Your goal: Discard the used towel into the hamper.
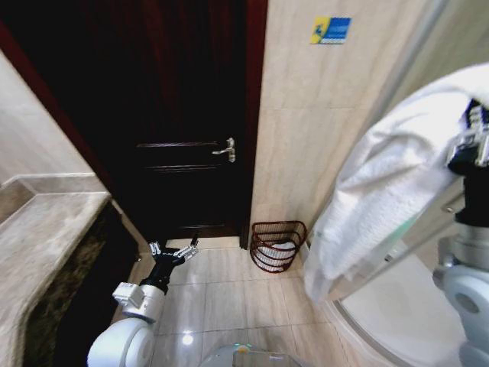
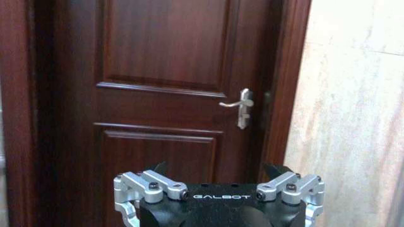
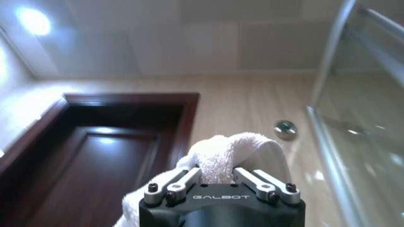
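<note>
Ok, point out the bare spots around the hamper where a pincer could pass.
Bare floor tiles lie between the hamper and the open left pincer, low beside the door. The hamper sits against the wall, and beyond it the right pincer holds the towel high.

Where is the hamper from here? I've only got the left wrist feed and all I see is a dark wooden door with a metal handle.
Observer: The hamper stands on the floor against the tiled wall, just right of that door, in the head view.
Operator: Is anything in it already?
Observer: Something white lies inside, seen through the wire.
Operator: Where's the towel?
Observer: The right gripper is shut on the towel, held high on the robot's right, beside the glass shower screen.
Operator: And my left gripper?
Observer: The left gripper is low, open, pointing at the door, left of the hamper.
</note>
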Available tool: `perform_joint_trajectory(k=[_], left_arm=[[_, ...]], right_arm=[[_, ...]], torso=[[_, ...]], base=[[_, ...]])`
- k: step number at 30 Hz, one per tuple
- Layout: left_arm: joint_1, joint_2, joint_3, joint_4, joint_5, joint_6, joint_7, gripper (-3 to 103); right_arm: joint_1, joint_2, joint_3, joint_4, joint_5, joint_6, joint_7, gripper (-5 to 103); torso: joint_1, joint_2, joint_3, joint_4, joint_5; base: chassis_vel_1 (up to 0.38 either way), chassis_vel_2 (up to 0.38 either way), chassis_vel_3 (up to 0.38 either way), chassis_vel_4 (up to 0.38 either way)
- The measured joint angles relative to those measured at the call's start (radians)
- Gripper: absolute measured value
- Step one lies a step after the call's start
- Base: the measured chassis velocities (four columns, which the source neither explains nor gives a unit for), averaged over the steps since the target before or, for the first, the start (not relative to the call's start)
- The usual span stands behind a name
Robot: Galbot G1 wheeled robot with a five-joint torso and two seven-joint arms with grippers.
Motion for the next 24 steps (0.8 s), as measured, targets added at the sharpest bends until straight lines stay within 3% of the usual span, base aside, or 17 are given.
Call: perform_joint_trajectory(k=[13, 24], left_arm=[[0.0, 0.0, 0.0, 0.0, 0.0, 0.0, 0.0, 100], [0.0, 0.0, 0.0, 0.0, 0.0, 0.0, 0.0, 100]], right_arm=[[0.259, -0.092, -0.156, -0.169, 0.051, -0.024, -0.051, 9], [0.409, -0.054, -0.318, -0.324, 0.017, -0.017, -0.077, 9]], torso=[[0.003, 0.006, 0.003, -0.0008, 0.0007], [0.03, 0.066, 0.035, -0.0008, 0.0007]], base=[[0.003, 0.004, 0.005, 0.004], [0.0, 0.0, 0.0, 0.0]])
